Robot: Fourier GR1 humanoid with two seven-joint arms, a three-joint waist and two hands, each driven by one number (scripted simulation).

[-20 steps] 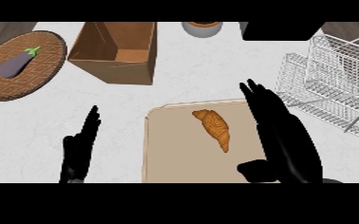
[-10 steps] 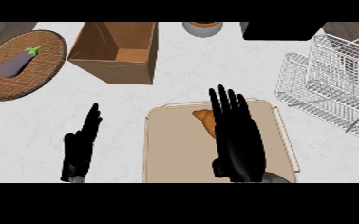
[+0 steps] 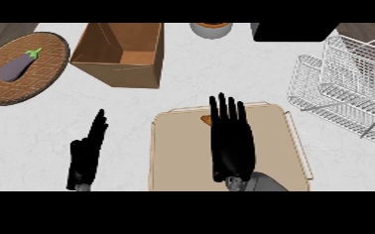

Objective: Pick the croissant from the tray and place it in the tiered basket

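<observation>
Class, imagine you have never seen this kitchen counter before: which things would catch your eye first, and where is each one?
First comes the right hand, black, fingers straight, spread flat over the beige tray at lower centre and hiding all but an orange tip of the croissant. Next, the white wire tiered basket at the right edge. Then the purple eggplant on a woven brown plate at the far left.

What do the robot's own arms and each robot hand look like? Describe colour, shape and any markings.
The right robot hand and the left robot hand are both plain black, with long slender fingers and no visible markings or cables. A short grey forearm shows behind the right one.
</observation>
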